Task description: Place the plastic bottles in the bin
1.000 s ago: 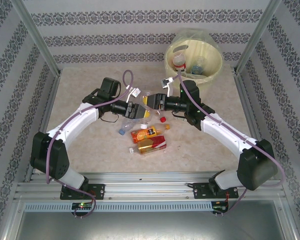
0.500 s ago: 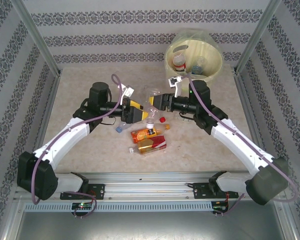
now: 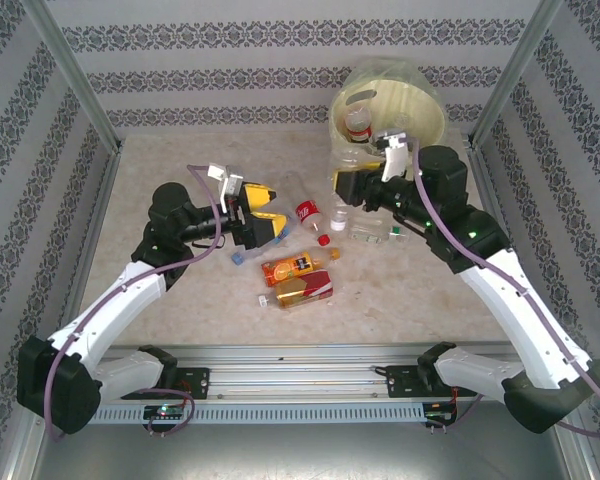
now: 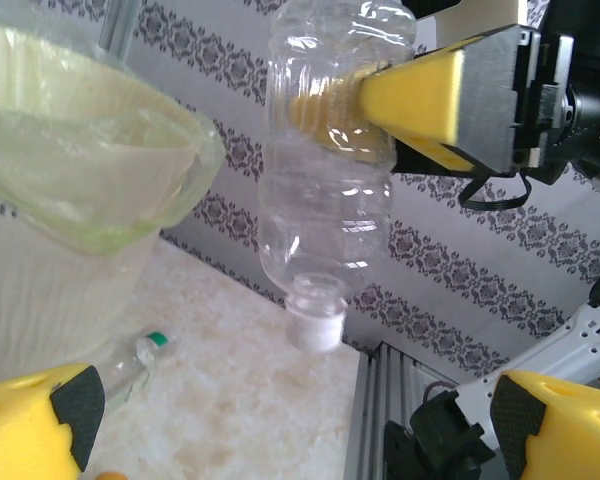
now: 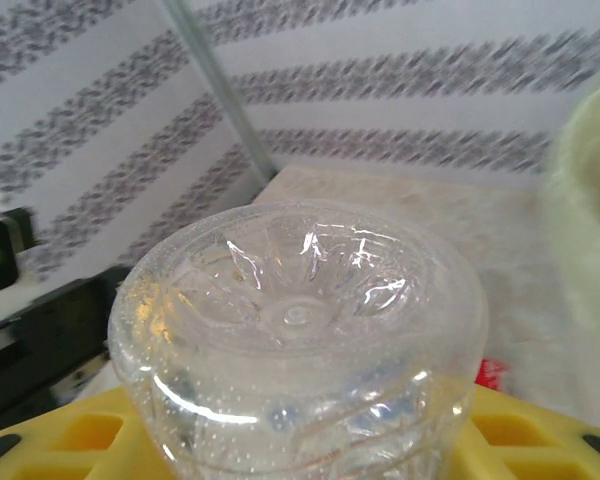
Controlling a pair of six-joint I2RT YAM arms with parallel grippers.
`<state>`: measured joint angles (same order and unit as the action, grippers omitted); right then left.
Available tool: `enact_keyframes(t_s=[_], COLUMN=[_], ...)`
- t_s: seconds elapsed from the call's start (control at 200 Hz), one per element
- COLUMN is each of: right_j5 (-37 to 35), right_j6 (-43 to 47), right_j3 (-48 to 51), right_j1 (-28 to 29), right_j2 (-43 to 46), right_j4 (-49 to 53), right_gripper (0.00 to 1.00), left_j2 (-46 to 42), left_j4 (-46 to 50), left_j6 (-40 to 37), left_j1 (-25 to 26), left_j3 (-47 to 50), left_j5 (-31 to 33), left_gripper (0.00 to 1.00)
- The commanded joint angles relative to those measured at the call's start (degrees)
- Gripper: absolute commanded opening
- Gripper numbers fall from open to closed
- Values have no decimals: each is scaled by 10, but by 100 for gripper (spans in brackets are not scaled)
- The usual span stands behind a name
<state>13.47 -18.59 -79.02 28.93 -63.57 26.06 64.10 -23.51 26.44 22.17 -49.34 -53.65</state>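
Though base-on at right wrist, bottle (image 4: 325, 170) cap-down from left

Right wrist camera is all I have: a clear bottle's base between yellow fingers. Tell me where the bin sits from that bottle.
Observer: From above, the bin stands at the far right of the table; the right gripper holds the clear bottle beside its near left wall, not over the opening.
Operator: Report the left gripper.
Observer: The left gripper is open and empty.
Operator: List what lies on the table.
Observer: Several bottles lie there, among them an orange bottle and a green-capped bottle.
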Motion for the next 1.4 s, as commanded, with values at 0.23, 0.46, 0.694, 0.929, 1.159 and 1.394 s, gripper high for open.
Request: enact_keyframes(t_s=[0.23, 0.46, 0.694, 0.929, 1.159, 1.394], right_j5=[-187, -224, -212, -170, -135, -84], right_j6=[113, 139, 143, 126, 123, 102], right_j3=[-149, -240, -332, -400, -406, -378], right_j1=[-70, -117, -158, -193, -209, -230], right_j2=[-49, -134, -239, -318, -372, -414], right_j4=[57, 61, 97, 135, 158, 177], right_gripper=[52, 52, 51, 51, 51, 51], left_j2=[-42, -51, -53, -45, -63, -84], left_j4=[-41, -19, -6, 22, 73, 108], left_j6=[-12, -35, -56, -84, -121, -146], left_j1=[6, 6, 7, 6, 6, 6], left_j3=[8, 14, 25, 20, 3, 2], left_j5=[7, 29, 62, 70, 77, 110], left_gripper=[100, 100, 100, 100, 100, 100])
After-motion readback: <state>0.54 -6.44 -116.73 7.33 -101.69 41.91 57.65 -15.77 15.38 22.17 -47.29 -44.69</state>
